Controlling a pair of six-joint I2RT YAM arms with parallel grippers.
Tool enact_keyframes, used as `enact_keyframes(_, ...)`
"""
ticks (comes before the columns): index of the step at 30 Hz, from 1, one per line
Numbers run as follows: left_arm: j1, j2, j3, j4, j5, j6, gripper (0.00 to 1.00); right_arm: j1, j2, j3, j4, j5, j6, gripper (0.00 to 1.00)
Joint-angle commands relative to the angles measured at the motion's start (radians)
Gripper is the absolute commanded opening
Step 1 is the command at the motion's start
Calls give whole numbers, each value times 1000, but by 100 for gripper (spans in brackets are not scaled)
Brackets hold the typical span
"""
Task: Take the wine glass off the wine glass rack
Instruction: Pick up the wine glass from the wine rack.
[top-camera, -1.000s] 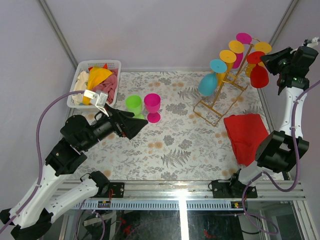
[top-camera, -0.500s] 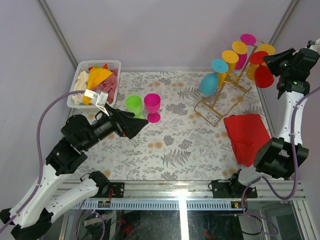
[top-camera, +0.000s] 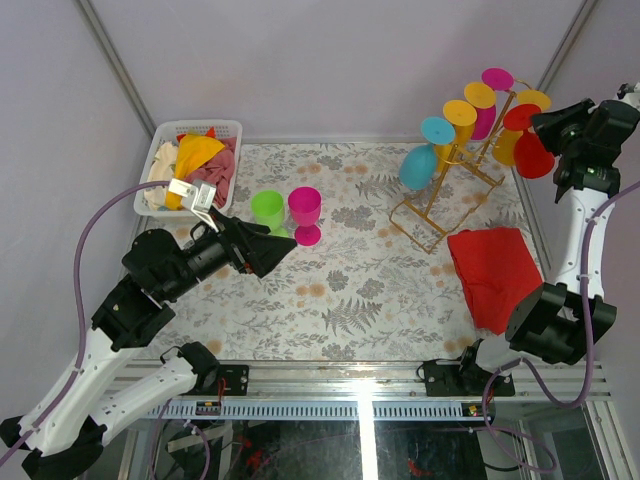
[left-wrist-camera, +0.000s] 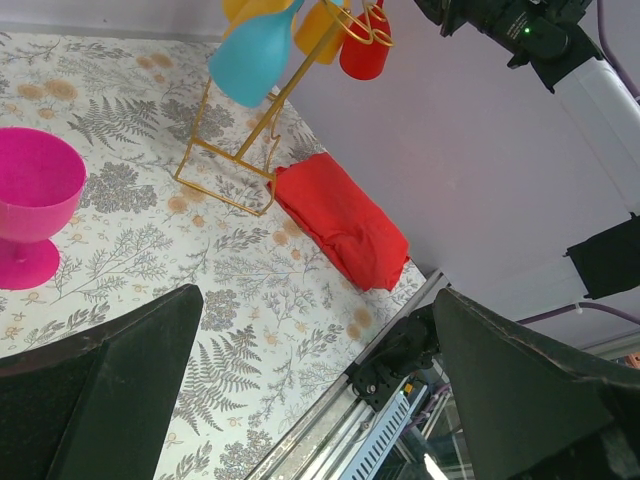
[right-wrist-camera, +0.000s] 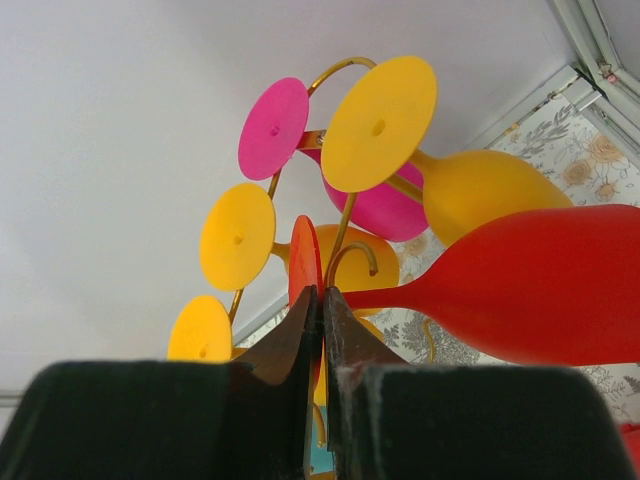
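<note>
The gold wire wine glass rack (top-camera: 440, 200) stands at the far right of the table with blue (top-camera: 417, 165), yellow and magenta glasses hanging on it. My right gripper (top-camera: 560, 125) is shut on the foot of a red wine glass (top-camera: 533, 155) at the rack's right side. In the right wrist view the gripper (right-wrist-camera: 322, 292) pinches the thin red foot disc (right-wrist-camera: 304, 262) edge-on. The red bowl (right-wrist-camera: 530, 290) lies out to the right, and a gold hook (right-wrist-camera: 350, 258) curls close beside the stem. My left gripper (top-camera: 275, 250) hovers open over the table's left part, nothing between its fingers (left-wrist-camera: 130, 370).
A green glass (top-camera: 267, 210) and a magenta glass (top-camera: 305, 213) stand upright on the table near my left gripper. A folded red cloth (top-camera: 492, 272) lies in front of the rack. A white slatted basket (top-camera: 167, 132) of cloths sits at the far left.
My right gripper has drawn the red glass a little to the right, away from the rack's centre. The left arm has not moved.
</note>
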Motion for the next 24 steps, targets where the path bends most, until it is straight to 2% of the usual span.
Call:
enact_keyframes(1, 7, -3, 14, 26, 17, -6, 100, 1, -57, -1, 49, 30, -29, 2)
enact_keyframes(11, 6, -1, 10, 27, 6, -7, 100, 0, -150, -50, 45, 66, -70, 2)
enact_keyframes(16, 7, -1, 7, 29, 1, -6, 100, 1, -195, -77, 24, 32, -76, 0)
enact_keyframes(24, 7, -4, 3, 26, -44, -21, 100, 0, -439, -211, 29, -41, -84, 0)
